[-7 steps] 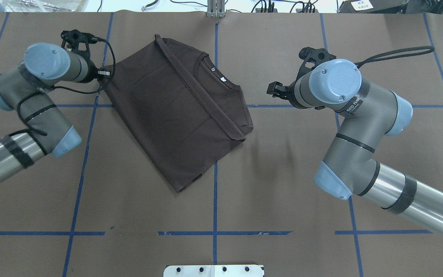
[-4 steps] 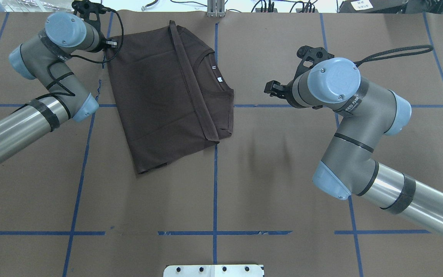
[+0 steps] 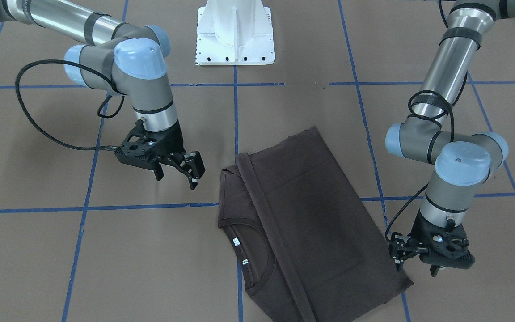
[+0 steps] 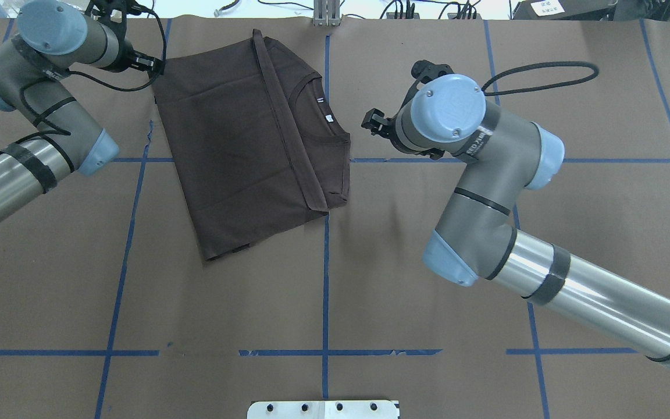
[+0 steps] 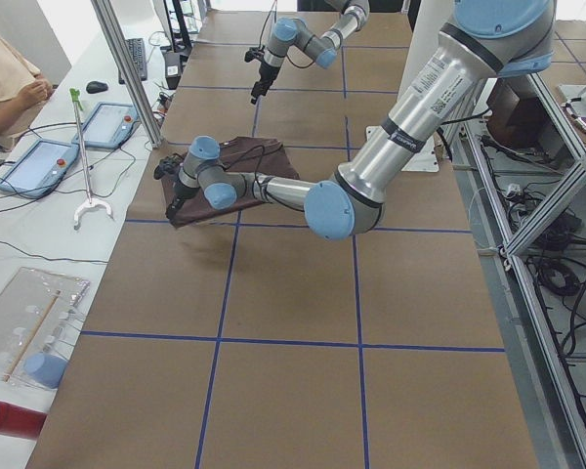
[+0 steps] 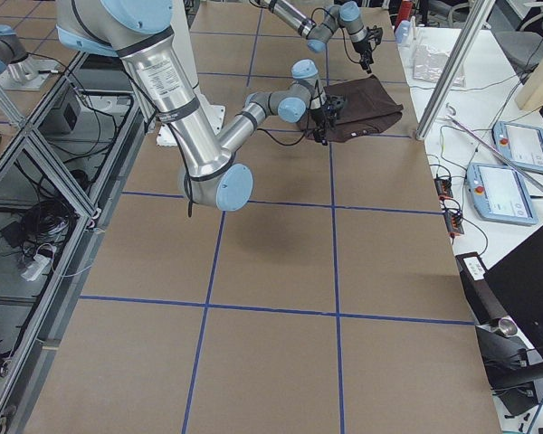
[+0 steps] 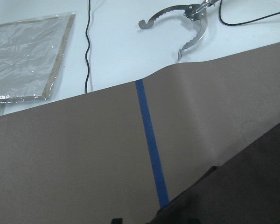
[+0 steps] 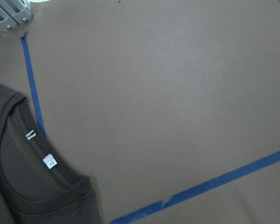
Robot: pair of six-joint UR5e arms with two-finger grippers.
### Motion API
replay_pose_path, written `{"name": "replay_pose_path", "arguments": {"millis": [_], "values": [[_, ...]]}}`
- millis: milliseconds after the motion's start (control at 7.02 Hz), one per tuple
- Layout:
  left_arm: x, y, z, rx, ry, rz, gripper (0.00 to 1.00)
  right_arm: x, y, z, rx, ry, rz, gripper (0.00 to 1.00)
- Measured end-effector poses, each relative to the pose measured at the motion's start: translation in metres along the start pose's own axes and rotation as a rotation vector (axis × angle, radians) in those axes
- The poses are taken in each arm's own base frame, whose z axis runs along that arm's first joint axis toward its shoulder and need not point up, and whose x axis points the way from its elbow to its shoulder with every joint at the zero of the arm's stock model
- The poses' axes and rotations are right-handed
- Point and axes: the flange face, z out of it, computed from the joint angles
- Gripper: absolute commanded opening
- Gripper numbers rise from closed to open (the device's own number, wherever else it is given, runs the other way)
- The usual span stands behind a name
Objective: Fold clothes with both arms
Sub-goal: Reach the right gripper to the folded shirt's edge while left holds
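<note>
T-shirt (image 4: 242, 145) half-folded, repositioning step. Left gripper (image 3: 414, 261) opening beside its far corner; right gripper (image 3: 177, 172) jaws open, beside collar. Next, probably: grasp collar-side edge.

No legible text anywhere.

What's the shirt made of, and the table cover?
Shirt: looks like soft matte knit, probably cotton jersey; it lies limp with shallow creases, has a ribbed collar and stitched hems. Table cover: looks like matte brown paper or thin sheet; its far edge buckles up in the left wrist view, and blue tape lines mark it.
</note>
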Motion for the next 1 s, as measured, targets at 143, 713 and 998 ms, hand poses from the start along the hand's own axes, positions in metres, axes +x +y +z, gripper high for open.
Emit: {"name": "replay_pose_path", "arguments": {"millis": [143,713,998], "values": [[-0.001,0.009,-0.01,0.005,0.023,0.005,1.0,-0.029,0.01,0.014,0.007,0.008,-0.002,1.0],[0.005,0.014,-0.016,0.008,0.043,0.008,1.0,-0.082,0.057,0.054,0.031,0.054,-0.069,0.68],[0.008,0.016,-0.015,0.006,0.046,0.01,1.0,-0.084,0.064,0.07,0.027,0.083,-0.087,0.64]]}}
